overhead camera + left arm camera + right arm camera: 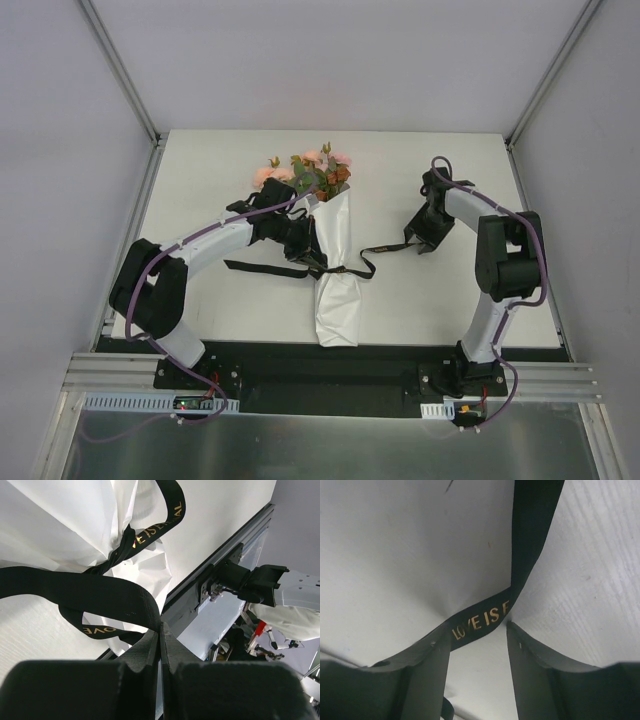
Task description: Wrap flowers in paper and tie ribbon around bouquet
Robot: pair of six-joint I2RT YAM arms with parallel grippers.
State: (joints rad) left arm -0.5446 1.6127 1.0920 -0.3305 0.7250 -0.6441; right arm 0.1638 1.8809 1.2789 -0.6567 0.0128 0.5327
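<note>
The flowers (312, 170) lie wrapped in the paper (337, 300) as a bouquet (332, 222), the ribbon (262, 268) crossing the bouquet's waist; my left end effector (161, 639) is clamped on one tail, my right end effector (478, 636) stands open astride the other, and the knot looks unfinished.

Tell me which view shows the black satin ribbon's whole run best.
Top external: black satin ribbon crosses the white paper cone, tails on both sides. Left wrist shows only loops by the paper; right wrist, one lettered stretch.
</note>
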